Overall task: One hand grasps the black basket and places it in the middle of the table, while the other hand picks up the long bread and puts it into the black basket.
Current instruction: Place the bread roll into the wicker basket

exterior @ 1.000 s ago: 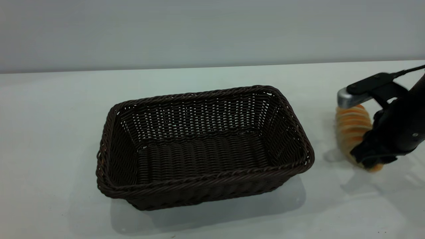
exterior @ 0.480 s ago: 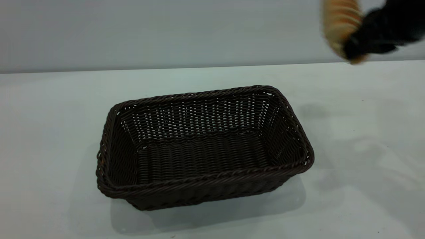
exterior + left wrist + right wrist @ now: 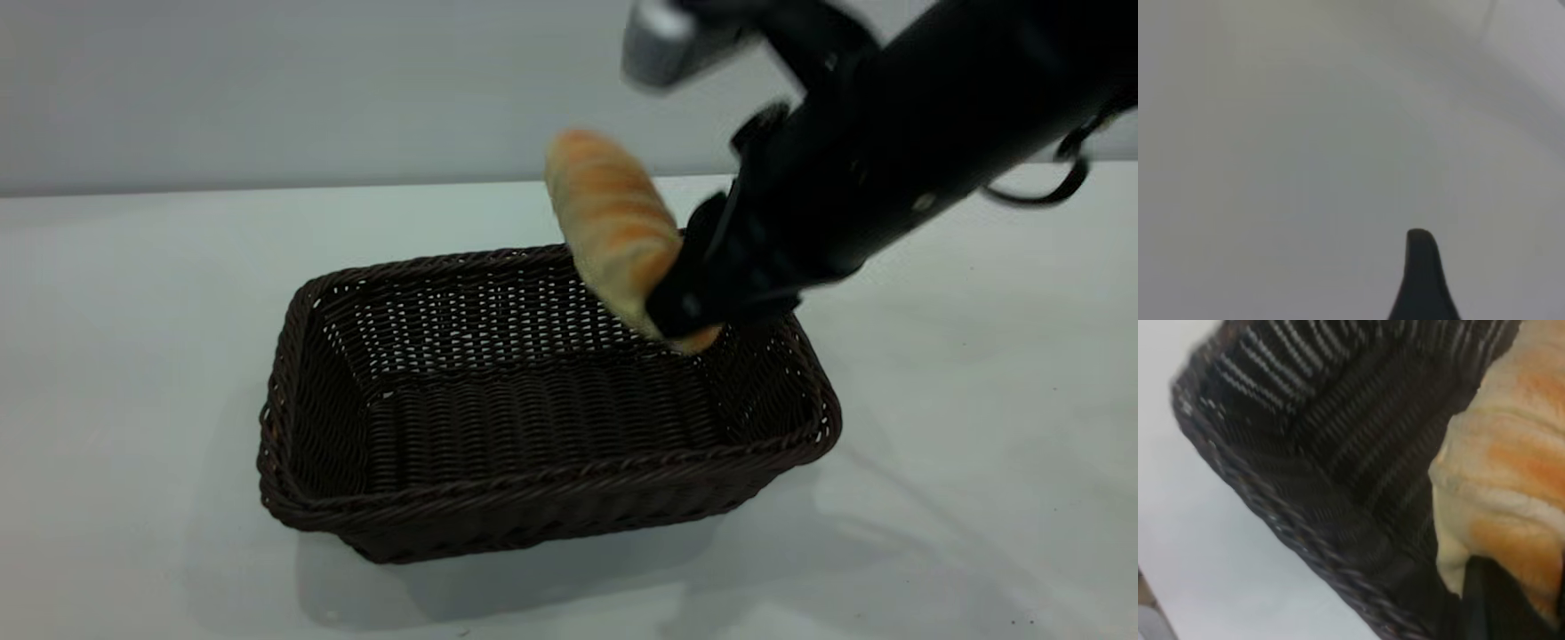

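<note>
The black basket (image 3: 533, 400) stands empty on the white table (image 3: 133, 267), near the middle. My right gripper (image 3: 685, 311) is shut on the long bread (image 3: 609, 222) and holds it tilted in the air above the basket's far right corner. In the right wrist view the long bread (image 3: 1511, 480) hangs over the basket's inside (image 3: 1338, 440), with one black finger (image 3: 1491, 600) against it. The left gripper does not show in the exterior view. The left wrist view shows only one dark fingertip (image 3: 1421, 267) over bare white table.
The grey wall (image 3: 267, 89) runs behind the table's far edge. The right arm (image 3: 933, 133) reaches in from the upper right, over the table to the right of the basket.
My right gripper lifted the long bread off the table at the right, rose high, then swung left and down to above the basket's far right corner. The basket has not moved.
</note>
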